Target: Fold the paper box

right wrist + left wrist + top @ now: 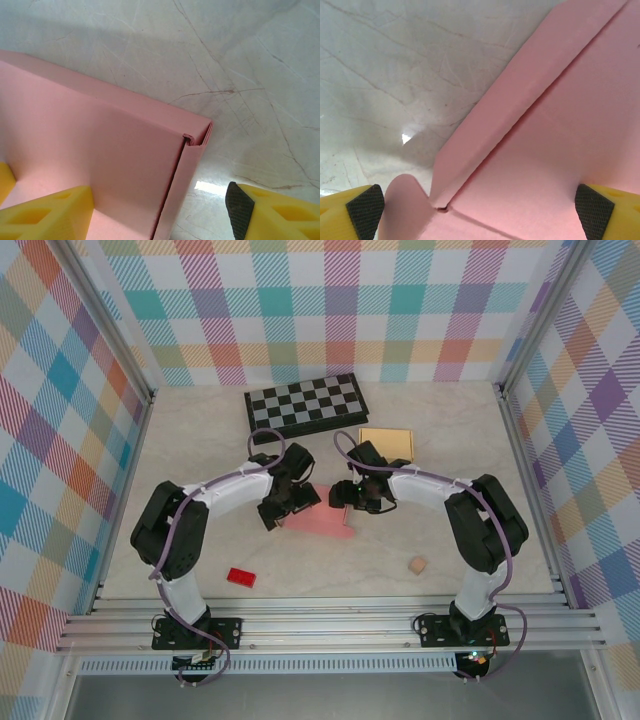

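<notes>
The pink paper box lies partly folded on the marble table between the two arms. My left gripper hovers over its left end, jaws open wide. In the left wrist view the black pads sit far apart, with the box's flat pink floor, a raised side flap and a rounded tab between them. My right gripper is at the box's right end. It is open and straddles a doubled-over upright wall, the yellow fingers clear of it on both sides.
A folded chessboard lies at the back, with a tan square board to its right. Near the front are a red block on the left and a small tan cube on the right. Plaid walls enclose the table.
</notes>
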You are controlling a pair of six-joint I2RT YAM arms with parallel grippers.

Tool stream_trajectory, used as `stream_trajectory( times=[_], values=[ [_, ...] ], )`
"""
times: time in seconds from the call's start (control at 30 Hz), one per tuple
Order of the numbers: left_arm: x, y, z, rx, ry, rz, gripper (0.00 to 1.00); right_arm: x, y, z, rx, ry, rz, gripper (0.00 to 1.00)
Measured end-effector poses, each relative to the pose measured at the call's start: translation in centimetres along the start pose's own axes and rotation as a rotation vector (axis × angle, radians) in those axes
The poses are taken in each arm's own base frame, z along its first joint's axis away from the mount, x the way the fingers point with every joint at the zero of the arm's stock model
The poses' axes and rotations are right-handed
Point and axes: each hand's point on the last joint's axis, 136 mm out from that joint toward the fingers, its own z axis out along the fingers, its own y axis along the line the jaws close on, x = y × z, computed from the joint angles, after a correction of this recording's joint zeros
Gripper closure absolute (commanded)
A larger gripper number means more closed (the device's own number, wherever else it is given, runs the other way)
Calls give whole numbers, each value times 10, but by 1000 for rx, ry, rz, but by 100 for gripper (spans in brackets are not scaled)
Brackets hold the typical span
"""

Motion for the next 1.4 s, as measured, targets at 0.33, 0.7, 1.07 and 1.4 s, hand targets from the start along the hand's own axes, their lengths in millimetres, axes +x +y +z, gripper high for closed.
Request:
stream_trajectory(
  times=[0.33,0.7,1.07,1.4],
  values=[
    [-12,-15,-7,21,-31,-5,0,0,0,0,-2,0,0,27],
    [-4,-9,2,9,-1,-32,0,0,0,0,-4,2,0,27],
    [5,-13,5,19,16,-87,1,0,0,1,-3,3,1,27],
    [5,-12,5,15,10,-81,0,1,0,1,-3,3,-1,27]
  ],
)
